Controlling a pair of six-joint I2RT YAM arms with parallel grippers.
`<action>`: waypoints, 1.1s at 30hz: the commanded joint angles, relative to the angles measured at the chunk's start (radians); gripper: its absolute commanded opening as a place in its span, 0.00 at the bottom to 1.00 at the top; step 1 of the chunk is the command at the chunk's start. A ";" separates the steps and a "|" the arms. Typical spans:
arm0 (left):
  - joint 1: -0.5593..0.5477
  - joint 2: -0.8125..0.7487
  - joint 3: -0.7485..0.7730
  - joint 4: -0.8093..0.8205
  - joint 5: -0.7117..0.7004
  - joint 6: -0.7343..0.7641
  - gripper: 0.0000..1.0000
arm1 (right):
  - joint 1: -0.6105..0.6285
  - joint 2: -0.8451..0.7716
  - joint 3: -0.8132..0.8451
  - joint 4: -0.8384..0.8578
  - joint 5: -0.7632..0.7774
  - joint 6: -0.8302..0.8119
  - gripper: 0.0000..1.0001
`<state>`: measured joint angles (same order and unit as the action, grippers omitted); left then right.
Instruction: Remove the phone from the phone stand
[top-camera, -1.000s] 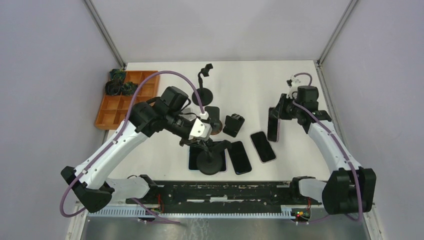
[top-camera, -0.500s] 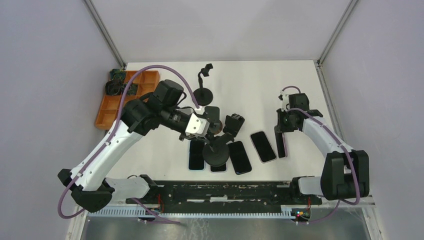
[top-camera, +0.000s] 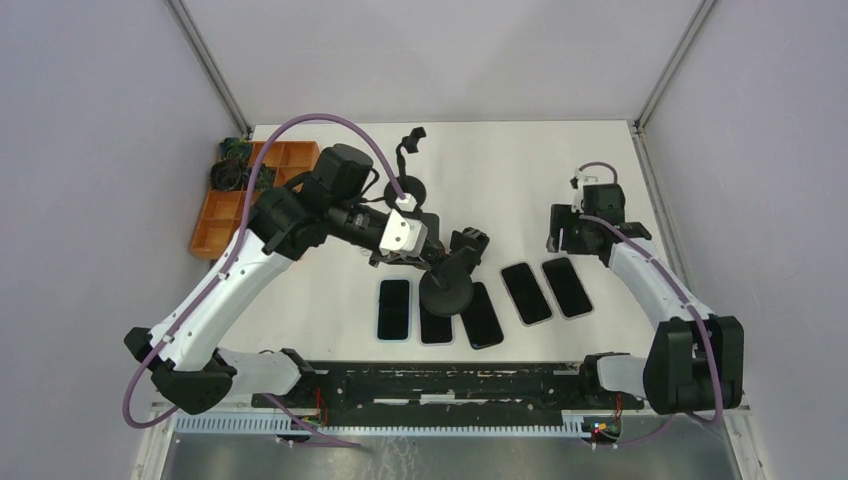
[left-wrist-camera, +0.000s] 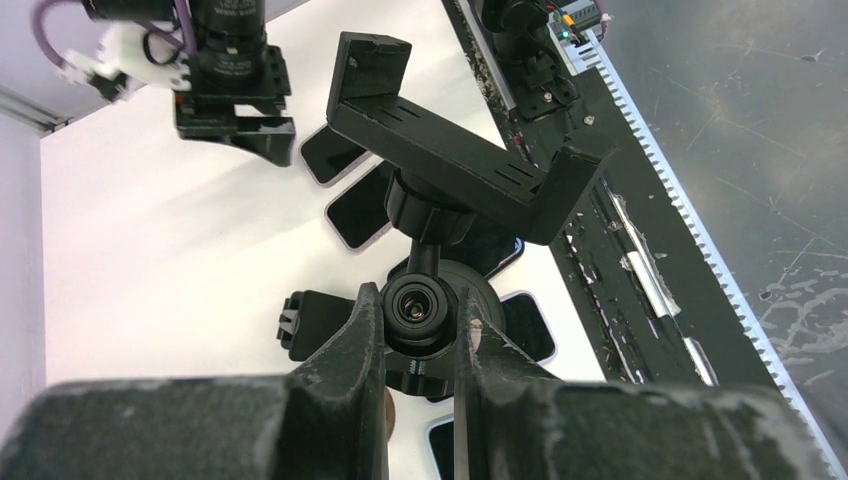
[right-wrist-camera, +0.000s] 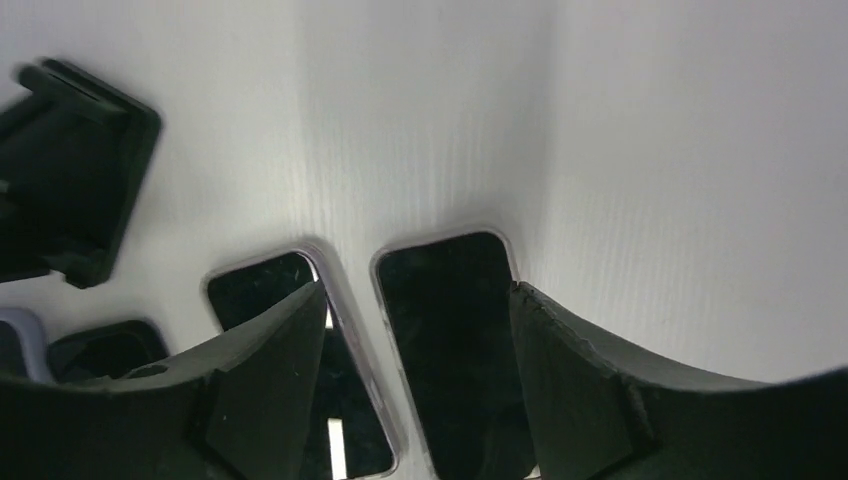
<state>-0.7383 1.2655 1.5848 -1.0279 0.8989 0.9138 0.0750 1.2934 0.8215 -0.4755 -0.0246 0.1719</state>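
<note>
Released within the last second, the black glossy slab phone with a pale rim (top-camera: 566, 287) now lies flat on the white table (top-camera: 520, 170). It sits below and between the parted jaws of the right gripper (right-wrist-camera: 420, 290), which holds nothing. The left gripper (left-wrist-camera: 418, 312) is clenched on the neck of the black plastic phone stand (left-wrist-camera: 450, 165), whose clamp cradle is just beyond its fingertips.
</note>
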 joint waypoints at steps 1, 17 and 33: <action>-0.001 -0.021 0.025 0.089 0.061 -0.022 0.02 | 0.004 -0.142 0.094 0.101 -0.089 0.068 0.76; -0.002 -0.017 -0.045 -0.012 0.066 0.049 0.02 | 0.342 -0.474 0.064 0.720 -0.889 0.312 0.98; -0.003 0.008 0.005 -0.105 0.056 0.100 0.02 | 0.690 -0.303 0.159 0.496 -0.807 0.062 0.83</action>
<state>-0.7383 1.2812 1.5177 -1.1442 0.8993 0.9428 0.7280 0.9726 0.9192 0.0643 -0.8589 0.2996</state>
